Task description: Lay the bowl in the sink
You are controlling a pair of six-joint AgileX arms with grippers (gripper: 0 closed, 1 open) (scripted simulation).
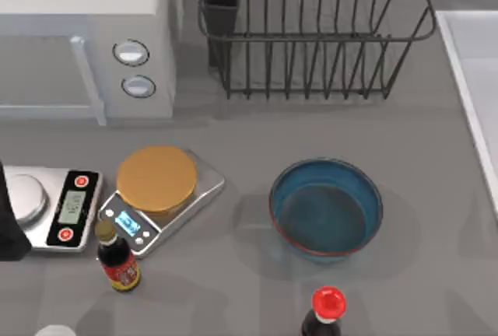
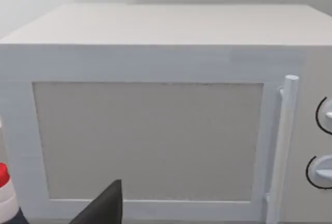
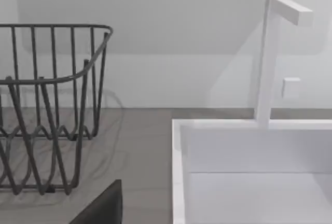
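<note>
On the table, bowl [image 1: 327, 208] sits empty, left of sink [image 1: 467, 79].

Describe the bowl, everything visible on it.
The bowl is wide, round and shallow, glazed teal-blue outside with a thin reddish-brown rim and a darker, glossy inside that looks empty. It looks ceramic. It sits upright on the grey counter, right of centre in the top view, in front of the black wire dish rack and left of the sink. The scale with the orange disc lies to its left, a red-capped bottle just in front. Nothing touches it; no pincer is near.
</note>
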